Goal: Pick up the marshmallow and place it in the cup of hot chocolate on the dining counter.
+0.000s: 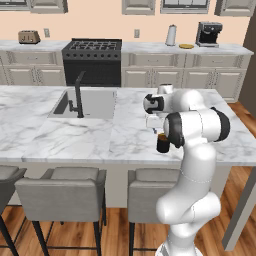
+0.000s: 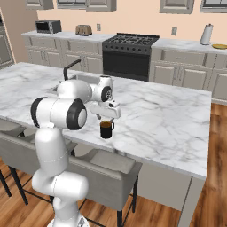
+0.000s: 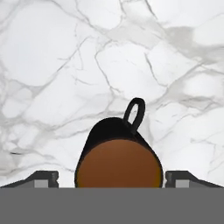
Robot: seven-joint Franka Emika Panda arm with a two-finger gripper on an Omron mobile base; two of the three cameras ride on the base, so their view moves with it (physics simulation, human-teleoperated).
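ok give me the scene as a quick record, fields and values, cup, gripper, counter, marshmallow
cup: dark mug with side handle, upright on the counter, near its stool-side edge
contents: brown liquid, surface looks plain in the hand view
gripper: open, fingertips apart on either side of the cup, right above it
marshmallow: cannot be made out; not between the fingertips
counter: white marble island with sink and black faucet
stools: grey, along the near edge
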